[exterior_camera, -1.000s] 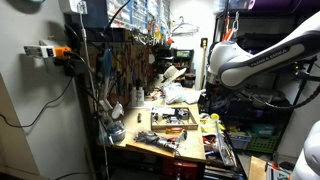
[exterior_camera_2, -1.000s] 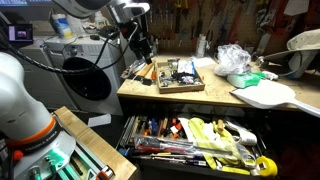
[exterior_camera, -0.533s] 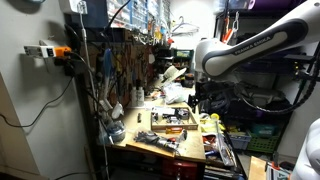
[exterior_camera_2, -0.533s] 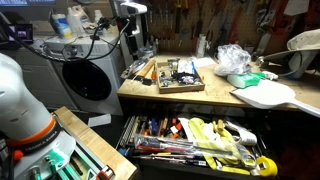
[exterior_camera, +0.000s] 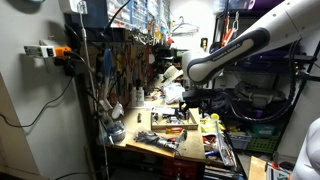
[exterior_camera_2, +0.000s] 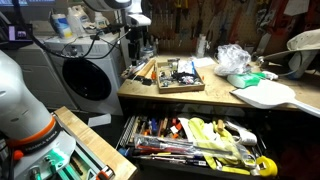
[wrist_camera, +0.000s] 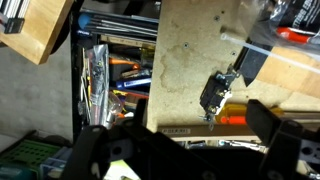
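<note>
On the workbench (exterior_camera_2: 215, 90), a tray (exterior_camera_2: 178, 74) — plastic bag (exterior_camera_2: 232, 58) at its 2 o'clock, washing machine (exterior_camera_2: 88, 72) at 9. Below at 6, an open drawer (exterior_camera_2: 263, 166); above at 10 — the gripper (exterior_camera_2: 141, 48).

I am looking at a messy workshop. A wooden workbench (exterior_camera_2: 200, 97) sits in the middle in both exterior views. Under it, at six o'clock, a wide drawer (exterior_camera_2: 124, 130) is pulled out and full of tools. At nine o'clock from the bench stands a white washing machine (exterior_camera_2: 88, 78) with a round door. Behind the bench, at twelve o'clock, the back wall (exterior_camera_2: 230, 20) is hung with tools. In an exterior view a dark tool board (exterior_camera: 118, 62) stands over the bench. At nine o'clock from it is a bare white wall (exterior_camera: 30, 120) with a white plug strip (exterior_camera: 38, 48) and black cords. The room is dim.
</note>
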### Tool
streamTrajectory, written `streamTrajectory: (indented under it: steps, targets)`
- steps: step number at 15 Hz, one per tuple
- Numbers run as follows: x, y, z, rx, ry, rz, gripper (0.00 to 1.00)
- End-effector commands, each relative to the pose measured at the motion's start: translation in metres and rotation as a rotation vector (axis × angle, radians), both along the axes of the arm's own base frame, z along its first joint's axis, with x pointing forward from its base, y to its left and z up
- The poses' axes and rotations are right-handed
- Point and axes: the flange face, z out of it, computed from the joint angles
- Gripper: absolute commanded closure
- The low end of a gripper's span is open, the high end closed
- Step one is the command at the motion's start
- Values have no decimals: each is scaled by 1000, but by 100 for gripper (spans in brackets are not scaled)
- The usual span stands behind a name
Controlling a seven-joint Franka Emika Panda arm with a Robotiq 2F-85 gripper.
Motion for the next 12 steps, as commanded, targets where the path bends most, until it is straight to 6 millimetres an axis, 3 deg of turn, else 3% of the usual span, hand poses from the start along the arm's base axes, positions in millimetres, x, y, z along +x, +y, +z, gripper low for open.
streamTrajectory:
  steps: [1,5,8,9,12]
  targets:
    - [21,0,-28,56,14,-190,0]
    - [39,1,-53,39,-9,-335,0]
    - [52,6,-69,-2,-20,-322,0]
    - [42,4,-58,23,-19,-314,0]
    - [50,7,-68,16,-10,-312,0]
